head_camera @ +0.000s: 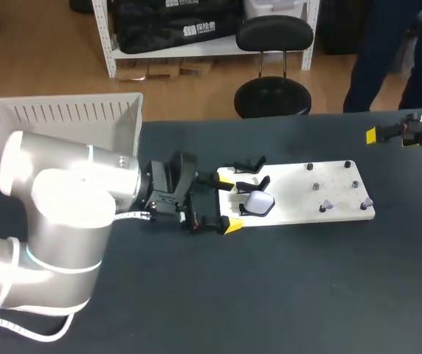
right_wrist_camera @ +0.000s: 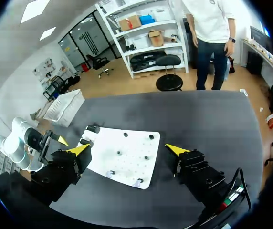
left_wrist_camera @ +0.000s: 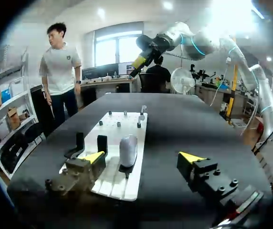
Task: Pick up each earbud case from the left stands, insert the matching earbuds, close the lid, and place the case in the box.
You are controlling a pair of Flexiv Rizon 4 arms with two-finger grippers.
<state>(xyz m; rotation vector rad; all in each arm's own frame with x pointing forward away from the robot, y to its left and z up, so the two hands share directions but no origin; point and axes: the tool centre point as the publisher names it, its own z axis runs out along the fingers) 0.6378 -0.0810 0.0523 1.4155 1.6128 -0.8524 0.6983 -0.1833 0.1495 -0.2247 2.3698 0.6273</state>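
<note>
Dark matte worktop (head_camera: pixel 307 287), one big slab. White board (head_camera: pixel 299 198) lying flat on it, roughly mid-worktop, long side running left to right. Small dark pegs (head_camera: pixel 313 167) sticking up across board's right half. White slatted box (head_camera: pixel 63 118) at far-left corner; can't tell if it's on worktop or just off it.

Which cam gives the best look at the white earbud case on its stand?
Left wrist view: the earbud case stands upright, large and unblocked, just ahead of the open left gripper. Head view shows it from above, smaller. In the right wrist view it is too small to make out.
</note>
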